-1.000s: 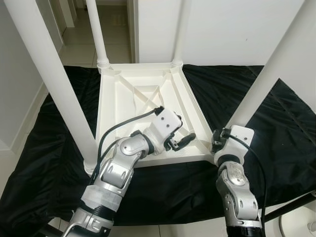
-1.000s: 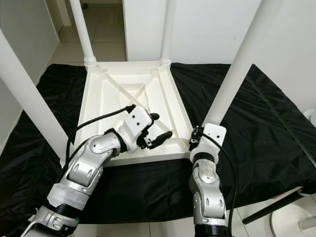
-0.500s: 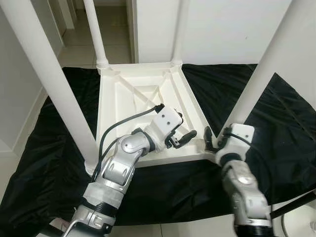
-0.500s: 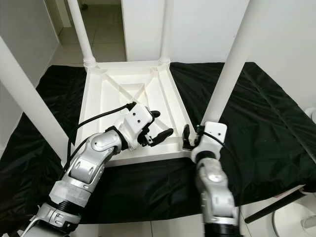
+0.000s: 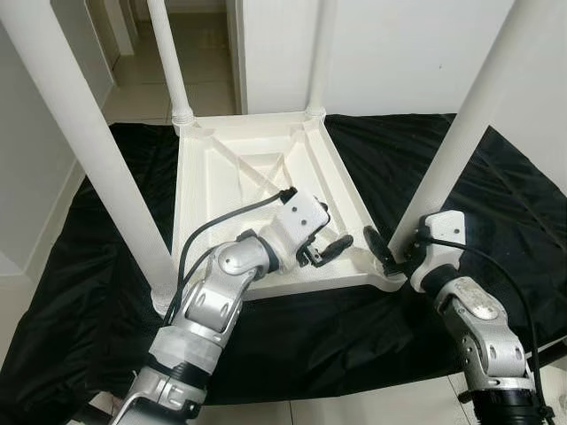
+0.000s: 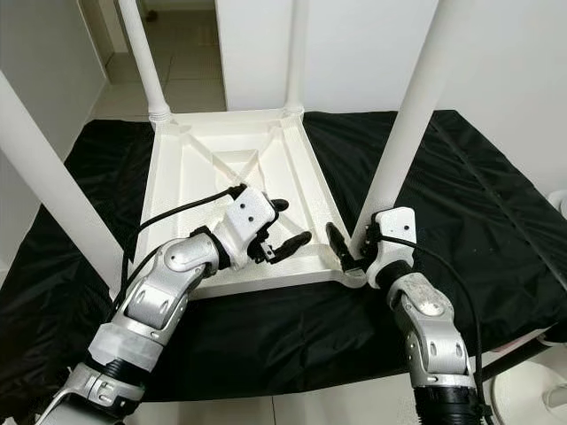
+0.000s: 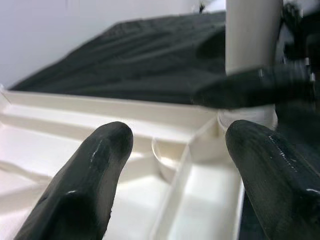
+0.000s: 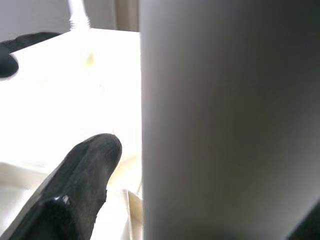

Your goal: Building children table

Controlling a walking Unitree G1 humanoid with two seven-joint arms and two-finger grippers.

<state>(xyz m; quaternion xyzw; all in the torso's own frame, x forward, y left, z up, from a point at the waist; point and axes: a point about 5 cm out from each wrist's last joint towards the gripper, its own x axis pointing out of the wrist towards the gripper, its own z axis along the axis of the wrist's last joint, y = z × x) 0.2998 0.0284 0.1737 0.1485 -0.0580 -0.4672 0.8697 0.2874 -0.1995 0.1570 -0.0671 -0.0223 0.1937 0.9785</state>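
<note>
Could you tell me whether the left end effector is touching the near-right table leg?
Apart: the left eye view shows open tabletop between the left end effector and the table leg.

No readable text or labels.

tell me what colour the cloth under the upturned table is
Black cloth, clearest in the right eye view.

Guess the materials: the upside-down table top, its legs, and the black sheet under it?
Table top: looks like moulded white plastic, going by the cast ribs and diagonal braces on its underside, with a smooth semi-matte finish. Leg beside the right gripper: same smooth white, probably a plastic tube; painted metal can't be ruled out. Black sheet: thin fabric or plastic film, creased and faintly shiny.
</note>
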